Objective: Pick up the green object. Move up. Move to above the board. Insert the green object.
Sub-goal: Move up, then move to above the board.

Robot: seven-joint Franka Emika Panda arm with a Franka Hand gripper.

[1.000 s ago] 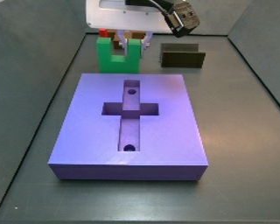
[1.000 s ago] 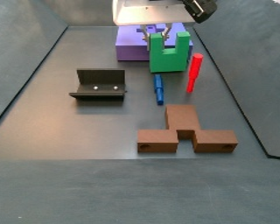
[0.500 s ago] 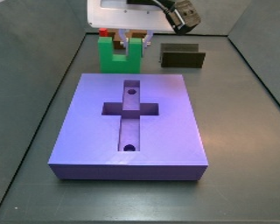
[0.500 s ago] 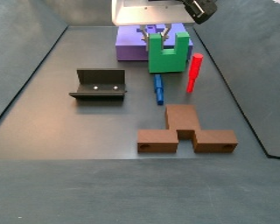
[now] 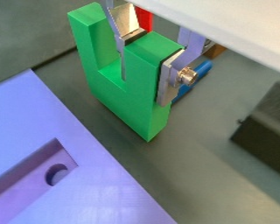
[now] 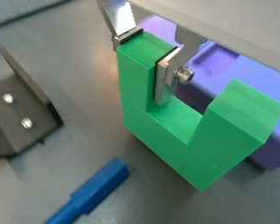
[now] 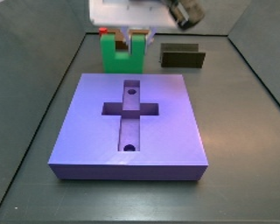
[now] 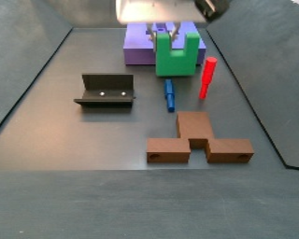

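Note:
The green object (image 7: pixel 119 56) is a bright green U-shaped block, upright behind the far edge of the board (image 7: pixel 129 122), the large purple slab with a cross-shaped recess. My gripper (image 7: pixel 127 38) comes down from above and is shut on one prong of the green object. In both wrist views the silver fingers (image 5: pixel 170 79) (image 6: pixel 164 73) clamp that prong, one plate in the slot, one outside. The block hangs low, close to the floor. The other side view shows the green object (image 8: pixel 177 58) under my gripper (image 8: pixel 175 39), in front of the board (image 8: pixel 142 47).
A dark olive U-shaped block (image 7: pixel 182 58) lies right of the green object. A thin red peg (image 8: pixel 207 77) stands beside it, a blue peg (image 8: pixel 168 93) lies on the floor. The fixture (image 8: pixel 105 90) and a brown block (image 8: pixel 197 142) sit further off.
My gripper has risen slightly with the green object still clamped. Nothing else has moved.

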